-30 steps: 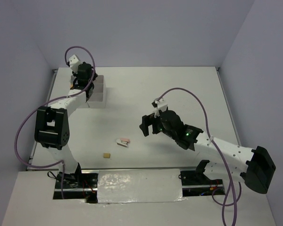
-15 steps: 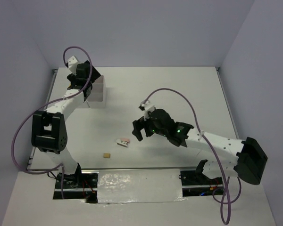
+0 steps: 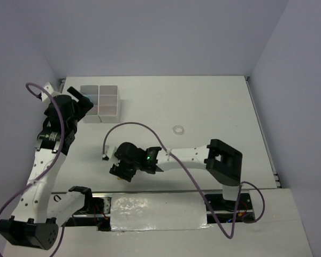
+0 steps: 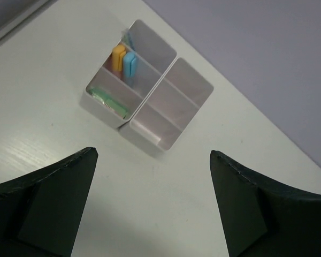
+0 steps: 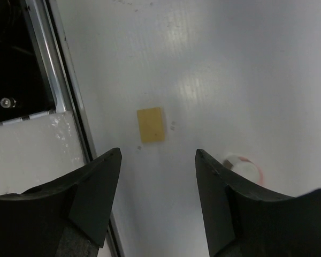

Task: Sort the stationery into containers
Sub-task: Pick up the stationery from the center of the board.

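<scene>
At the near edge of the table [image 3: 214, 107], we find the right gripper [image 5: 158, 160] hanging low over a small flat tan block [image 5: 151, 125]. Its two dark fingers are spread wide and hold nothing. The block lies on the bare surface, near the metal rail [image 5: 40, 48] that runs along this edge. A small pink-and-white piece [image 5: 245, 163] sits near the block, partly hidden behind one finger.

We judge the risks as follows. The block is thin and low, so fingers closing too high would miss it. A skewed descent could shove it toward the rail or knock the pink-and-white piece aside.

Farther out, a clear tape ring [image 3: 177, 129] lies alone, well apart from both arms. At the far left, the left gripper [image 4: 152, 160] hovers with jaws spread and empty, facing the white box [image 4: 150, 142]. An orange-yellow highlighter [image 4: 118, 56] and a blue highlighter [image 4: 130, 61] stand together in one compartment. A green item [image 4: 108, 100] lies in the next.

The table is smooth and white. Pale lavender walls [image 3: 150, 37] close it in on three sides.
</scene>
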{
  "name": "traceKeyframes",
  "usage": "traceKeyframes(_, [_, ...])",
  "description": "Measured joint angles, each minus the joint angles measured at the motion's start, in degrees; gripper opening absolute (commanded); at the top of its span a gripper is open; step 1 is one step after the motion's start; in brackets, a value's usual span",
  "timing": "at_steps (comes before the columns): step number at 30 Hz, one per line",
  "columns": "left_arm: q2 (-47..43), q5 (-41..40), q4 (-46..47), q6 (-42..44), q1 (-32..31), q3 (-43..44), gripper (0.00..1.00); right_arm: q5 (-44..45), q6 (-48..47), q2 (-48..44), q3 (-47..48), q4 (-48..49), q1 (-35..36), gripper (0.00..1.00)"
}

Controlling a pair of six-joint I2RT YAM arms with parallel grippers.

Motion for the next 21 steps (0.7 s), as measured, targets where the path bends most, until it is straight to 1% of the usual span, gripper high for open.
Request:
traceKeyframes(3, [-3.85,1.97,-3.02,1.16,0.02,-2.32,0.99,-0.35,-1.64,4.61,2.34,-1.42,1.29,0.65])
traceKeyframes(7, [-8.5,5.2,-5.88,4.68,0.02,-5.75,0.99,-1.14,-2.6,8.17,3.72,-2.67,1.81,0.64])
traceKeyframes(12, [-13.92,5.25,-8.81,8.41,0.02,-6.38,0.99,-1.05,-2.6,10.38,4.13,-2.62,1.81,0.61])
traceKeyframes(15, [-15.56,4.63,-9.03,9.4,0.02,-6.69,0.99,-0.22,-2.82,11.52,4.79,-2.05,1.88,0.55])
traceKeyframes(18, [-15.8,4.7,-9.01,10.25,0.02,-7.26,0.99,0.74,-2.64,12.09,5.11,-0.98,1.99,0.44])
traceKeyframes(19, [-15.54,4.83,-9.03,10.43,0.02,-7.48,0.99,0.81,-2.64,12.13,5.11,-0.72,1.99,0.39])
traceKeyframes(21, [-15.04,5.05,-9.05,10.54,0.02,-7.67,0.99,0.92,-2.8,12.15,5.09,-0.31,2.01,0.24])
